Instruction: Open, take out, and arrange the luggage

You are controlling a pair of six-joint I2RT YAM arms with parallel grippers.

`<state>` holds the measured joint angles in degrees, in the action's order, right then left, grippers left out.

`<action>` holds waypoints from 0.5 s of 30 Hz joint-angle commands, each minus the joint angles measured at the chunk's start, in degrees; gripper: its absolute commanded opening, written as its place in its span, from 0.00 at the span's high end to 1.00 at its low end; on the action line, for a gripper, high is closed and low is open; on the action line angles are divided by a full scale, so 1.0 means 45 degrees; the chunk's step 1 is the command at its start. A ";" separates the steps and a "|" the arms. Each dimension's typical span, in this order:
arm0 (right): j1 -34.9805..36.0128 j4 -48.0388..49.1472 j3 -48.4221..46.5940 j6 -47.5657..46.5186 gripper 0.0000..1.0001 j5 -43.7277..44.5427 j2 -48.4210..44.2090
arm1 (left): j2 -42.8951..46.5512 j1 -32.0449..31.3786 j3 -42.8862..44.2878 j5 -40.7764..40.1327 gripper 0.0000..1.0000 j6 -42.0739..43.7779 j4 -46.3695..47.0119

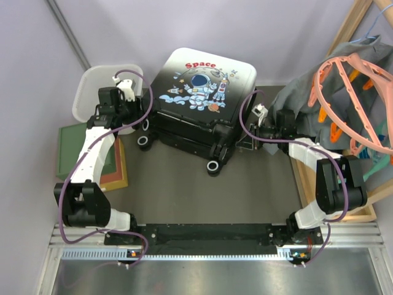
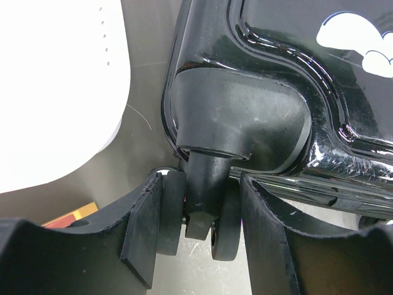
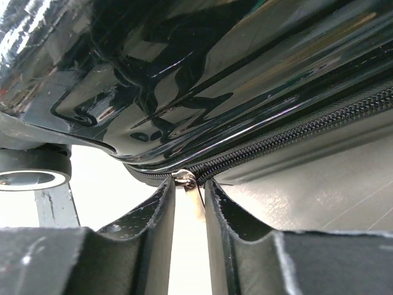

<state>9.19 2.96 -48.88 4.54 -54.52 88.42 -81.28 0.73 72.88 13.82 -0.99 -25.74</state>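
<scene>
1. The luggage (image 1: 199, 92) lies flat and shut at the far middle of the bench (image 1: 245, 196). Its astronaut print and red "Space" face up. The wheeled end is turned toward the arms and a little askew, so the right wheeled corner comes nearer than the left.
2. The zipper (image 3: 307, 132) runs along the seam between the two glossy black shells. Its metal zip pull (image 3: 185, 179) hangs out at the right-hand edge.
3. The right gripper (image 3: 189, 190) is up against that edge, its jaws drawn close with the zip pull between them. The tab leans on one pad and a bright sliver shows beside the other, so I cannot tell whether it is pinched.
4. The left gripper (image 2: 201, 203) is at the left wheeled corner. Its jaws are clenched on the caster wheel (image 2: 173, 215), one pad against each outer side of the twin wheel.
5. A second wheel (image 1: 213, 166) juts out at the right near corner, apart from both arms.
6. Just left of the luggage stands a white perforated basket (image 1: 92, 92). Only a narrow strip of bench separates them, and the left arm fills it.
7. Nearer along the left wall lie green-topped stacked boxes (image 1: 73, 157).
8. On the right, a grey garment (image 1: 307, 92) and a pink hanger (image 1: 350, 80) hang from a wooden frame (image 1: 362, 24), close behind the right arm.
9. The far edge of the luggage sits near the back wall. The widest open stretch of bench is on the near side, between the wheels and the arm bases.
</scene>
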 commanded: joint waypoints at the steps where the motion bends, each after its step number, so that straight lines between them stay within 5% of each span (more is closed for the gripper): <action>1: 0.0106 0.0162 -0.0329 -0.0364 0.80 -0.0267 0.0252 | 0.0112 0.0052 0.1128 -0.0162 1.00 -0.0326 0.2692; 15: 0.0125 0.1568 0.0374 0.0750 0.73 -0.0013 0.0585 | 0.0092 0.0072 0.1167 -0.0084 1.00 -0.0306 0.2692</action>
<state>9.19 5.82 -47.24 7.31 -55.37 89.41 -81.54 0.78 73.17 13.76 -0.84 -25.71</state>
